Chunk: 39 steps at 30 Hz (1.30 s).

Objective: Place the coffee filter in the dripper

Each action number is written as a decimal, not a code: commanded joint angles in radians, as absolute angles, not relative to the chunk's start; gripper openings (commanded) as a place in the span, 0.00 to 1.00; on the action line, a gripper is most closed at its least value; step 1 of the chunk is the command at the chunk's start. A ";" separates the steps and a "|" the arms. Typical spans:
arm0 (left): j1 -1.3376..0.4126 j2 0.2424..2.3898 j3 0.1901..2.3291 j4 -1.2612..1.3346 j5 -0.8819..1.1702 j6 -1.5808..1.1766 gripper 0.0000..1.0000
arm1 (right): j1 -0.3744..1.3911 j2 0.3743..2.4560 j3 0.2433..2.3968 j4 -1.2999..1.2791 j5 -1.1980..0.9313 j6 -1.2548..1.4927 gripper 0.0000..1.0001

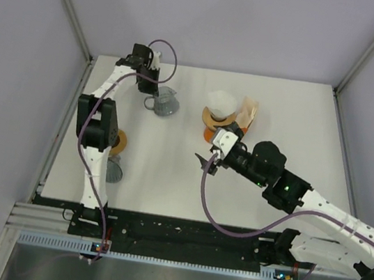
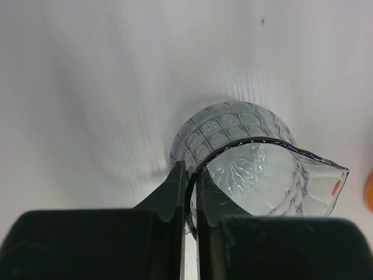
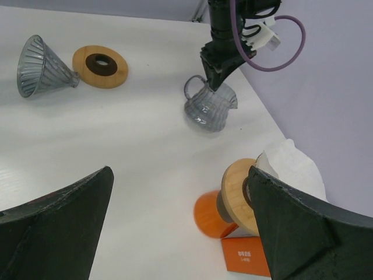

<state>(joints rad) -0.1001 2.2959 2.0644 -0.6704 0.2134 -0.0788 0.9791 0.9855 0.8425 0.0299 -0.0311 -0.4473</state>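
A white paper coffee filter (image 1: 222,103) (image 3: 291,166) stands in a dripper with a wooden collar (image 1: 215,118) (image 3: 238,195) on an orange cup (image 3: 211,213) at the table's middle back. My right gripper (image 1: 210,162) (image 3: 179,172) hovers open just in front of it, with nothing between its fingers. My left gripper (image 1: 147,86) (image 2: 190,169) is shut on the rim of a clear glass jug (image 1: 166,103) (image 2: 245,157) (image 3: 210,106), one finger inside and one outside.
A second glass dripper cone (image 1: 113,170) (image 3: 39,58) lies on its side at the left beside a wooden ring (image 1: 119,141) (image 3: 100,66). A tan filter pack (image 1: 249,111) and an orange box (image 3: 247,256) sit by the orange cup.
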 commanded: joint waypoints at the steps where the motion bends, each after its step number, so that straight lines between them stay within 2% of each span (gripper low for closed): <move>1: -0.113 2.058 1.871 -0.678 0.296 -0.045 0.00 | 0.985 0.934 0.850 0.109 -0.003 -0.414 0.98; 7: -0.208 1.784 1.512 -0.582 0.246 0.034 0.00 | 0.985 0.930 0.839 0.140 0.032 -0.410 0.99; 12: -0.300 1.646 1.321 -0.535 0.230 0.034 0.00 | 0.986 0.928 0.844 0.137 0.031 -0.397 0.99; 23: -0.523 1.585 1.186 -0.523 0.189 0.129 0.00 | 0.986 0.877 0.825 0.129 0.028 -0.357 0.99; 32: -0.548 1.600 1.135 -0.472 0.264 0.219 0.01 | 0.985 0.859 0.810 0.124 0.037 -0.359 0.99; 36: -0.545 1.605 1.149 -0.544 0.348 0.297 0.34 | 0.985 0.857 0.810 0.121 0.038 -0.365 0.99; 38: -0.543 1.602 1.184 -0.583 0.370 0.308 0.46 | 0.985 0.857 0.807 0.123 0.038 -0.367 0.99; 39: -0.543 1.603 1.199 -0.597 0.373 0.310 0.47 | 0.985 0.856 0.804 0.124 0.038 -0.370 0.99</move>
